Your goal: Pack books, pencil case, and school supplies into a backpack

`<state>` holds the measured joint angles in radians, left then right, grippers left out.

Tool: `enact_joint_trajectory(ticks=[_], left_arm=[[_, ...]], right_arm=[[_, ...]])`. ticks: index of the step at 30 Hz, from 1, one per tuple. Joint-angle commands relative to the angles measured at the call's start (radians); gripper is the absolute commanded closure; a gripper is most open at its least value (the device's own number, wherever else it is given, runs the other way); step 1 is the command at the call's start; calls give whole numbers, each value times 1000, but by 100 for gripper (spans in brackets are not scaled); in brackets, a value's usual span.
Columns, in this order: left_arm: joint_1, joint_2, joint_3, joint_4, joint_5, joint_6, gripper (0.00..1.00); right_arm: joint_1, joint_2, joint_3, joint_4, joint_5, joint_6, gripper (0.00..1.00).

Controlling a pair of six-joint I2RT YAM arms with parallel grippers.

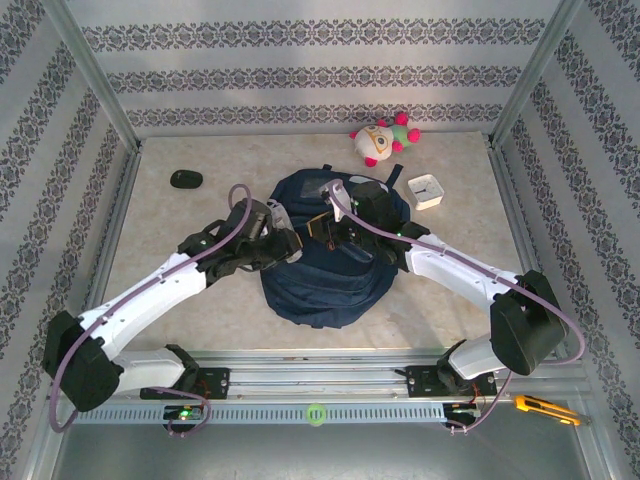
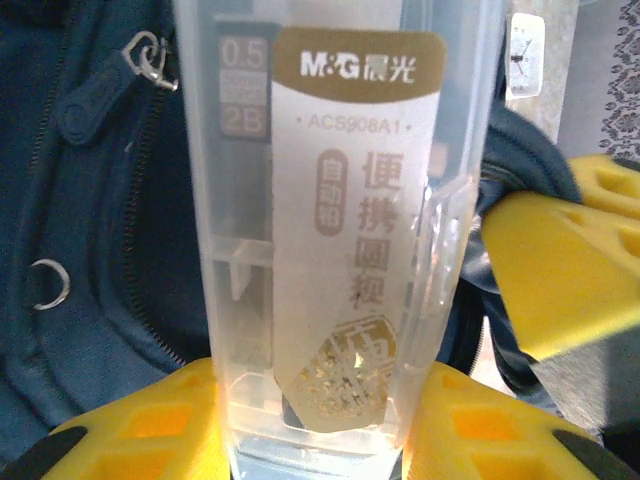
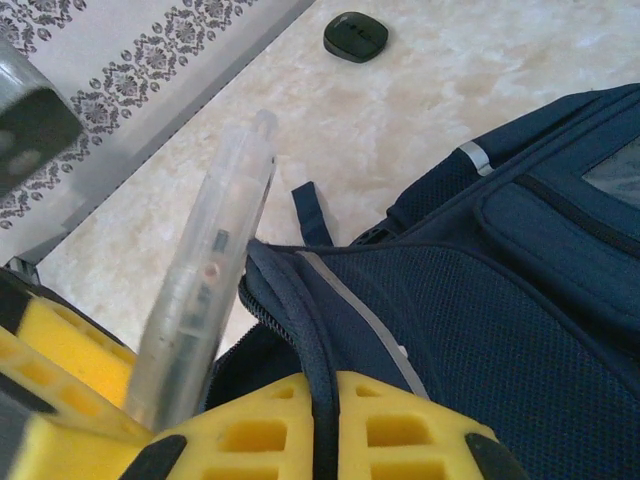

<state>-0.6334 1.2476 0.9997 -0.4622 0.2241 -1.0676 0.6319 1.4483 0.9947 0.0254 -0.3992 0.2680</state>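
Observation:
The navy backpack (image 1: 330,285) lies in the middle of the table, and its dark fabric and zippers fill the left wrist view (image 2: 100,200). My left gripper (image 2: 315,425) is shut on the pencil case (image 2: 340,200), a long flat translucent box with a white-and-gold label, held upright at the bag's open edge. In the right wrist view the case (image 3: 200,300) leans just left of the backpack (image 3: 480,300). My right gripper (image 3: 322,425) is shut on the piped rim of the backpack's opening. From above, both grippers, left (image 1: 278,238) and right (image 1: 340,215), meet over the bag's top.
A black oval object (image 1: 186,179) lies at the back left, also seen from the right wrist (image 3: 355,36). A square white clock (image 1: 428,190) and a plush toy (image 1: 380,140) sit at the back right. A yellow utility knife (image 1: 545,408) rests on the front rail.

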Motion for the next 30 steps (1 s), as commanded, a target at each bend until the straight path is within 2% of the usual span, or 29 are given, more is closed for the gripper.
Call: enact_joint_trajectory(ticks=[1,3,5,10,13,18,25,28,30], left_arm=[[-27,45,10,85,1,-47,63],[-37,66,5,118,13,-58,61],[-42,86,-1,161,37,-72,54],[-54,118,3,188,80,-85,49],[-60,122,1,186,86,-86,39],[-60,97,-10,172,60,-73,35],[-49,39,22,31,-62,69,35],[-33,-45,-57,139,-44,209,33],[-14,-109,-131,213,-46,228,33]], right_arm=[[-13,-23,57,40,31,39,100],[-16,-21,60,38,31,40,100],[-18,-17,66,35,28,49,100],[-24,-10,69,34,15,58,100],[-26,-8,70,36,13,59,100],[-26,-4,75,36,2,58,100],[-27,-16,68,36,-4,61,100],[-26,-28,60,36,-3,59,100],[-26,-36,56,36,-3,59,100]])
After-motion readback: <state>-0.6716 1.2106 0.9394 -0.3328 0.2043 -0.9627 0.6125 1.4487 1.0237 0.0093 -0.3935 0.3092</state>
